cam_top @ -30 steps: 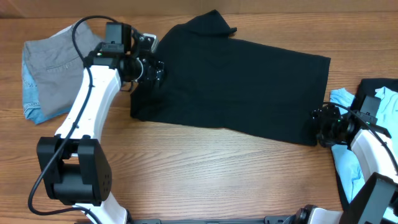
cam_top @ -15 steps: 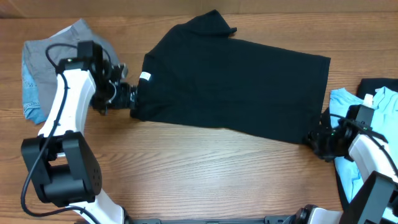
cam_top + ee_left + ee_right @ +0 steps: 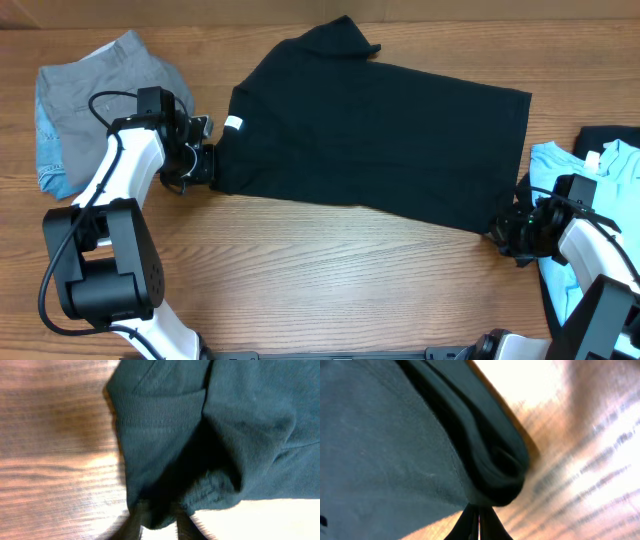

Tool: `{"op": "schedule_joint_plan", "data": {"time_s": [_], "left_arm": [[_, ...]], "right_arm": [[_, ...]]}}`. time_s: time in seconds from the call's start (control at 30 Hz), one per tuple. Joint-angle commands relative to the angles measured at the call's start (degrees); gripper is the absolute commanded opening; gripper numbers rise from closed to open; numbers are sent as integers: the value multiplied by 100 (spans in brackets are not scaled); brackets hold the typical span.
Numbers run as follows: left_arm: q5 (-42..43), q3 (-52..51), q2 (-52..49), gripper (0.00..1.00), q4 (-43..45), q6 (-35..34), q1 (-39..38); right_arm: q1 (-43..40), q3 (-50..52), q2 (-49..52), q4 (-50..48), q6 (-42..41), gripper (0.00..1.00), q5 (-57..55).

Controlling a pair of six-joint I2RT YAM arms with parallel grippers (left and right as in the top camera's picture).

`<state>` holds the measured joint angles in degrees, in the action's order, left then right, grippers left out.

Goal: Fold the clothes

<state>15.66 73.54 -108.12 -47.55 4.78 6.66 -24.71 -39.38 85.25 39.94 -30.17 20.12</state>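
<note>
Right tool (image 3: 499, 228) is seen nearest the robot's side, at about 4 o'clock of the black T-shirt (image 3: 380, 130). In the right wrist view its fingers (image 3: 469, 522) are drawn almost together, and the rolled hem of that corner is pinched at their tips. Left tool (image 3: 206, 162) is placed a little farther up, at about 8 o'clock of the same garment. In the left wrist view its two fingers (image 3: 142, 519) are closing on a bunched fold of dark fabric below a ribbed band.

The black T-shirt is spread flat across the middle of the wooden surface (image 3: 330, 290), with one sleeve pointed toward 12 o'clock. A small white neck label (image 3: 233, 123) is shown near its 9 o'clock edge, just above the left tool.

A light blue T-shirt (image 3: 553, 160) is found at 3 o'clock of the surface, just beside the black hem and partly hidden by the right arm. Folded grey trousers (image 3: 95, 95) are laid at 10 o'clock, on a blue patterned cloth (image 3: 50, 155) whose edge shows at their 8 o'clock side.
</note>
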Motion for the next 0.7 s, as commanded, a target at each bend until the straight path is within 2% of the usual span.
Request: {"op": "schedule_joint_plan", "data": {"time_s": [0.0,0.13,0.2,0.23,0.3,0.47,0.53,0.67], "left_arm": [[-111,-42,-22,4,188,149,26],[0,-33,-20,4,439,166,87],[411,-24,-20,19,354,297,94],[640,-24,-20,23,293,476,94],[1191,-24,-20,46,101,1099,90],[1158,-26,-20,64,-39,1530,76],[1051,-26,-20,64,-26,1596,76],[507,-26,-17,52,-177,1641,79]], "right_arm": [[-7,31,7,245,2,4,-44],[-9,31,7,586,4,4,-278],[-9,31,7,586,7,4,-345],[-9,31,4,584,7,4,-358],[-9,31,7,575,7,4,-361],[-11,31,7,544,7,4,-402],[-11,31,7,546,24,4,-404],[-11,31,7,549,24,4,-404]]}}
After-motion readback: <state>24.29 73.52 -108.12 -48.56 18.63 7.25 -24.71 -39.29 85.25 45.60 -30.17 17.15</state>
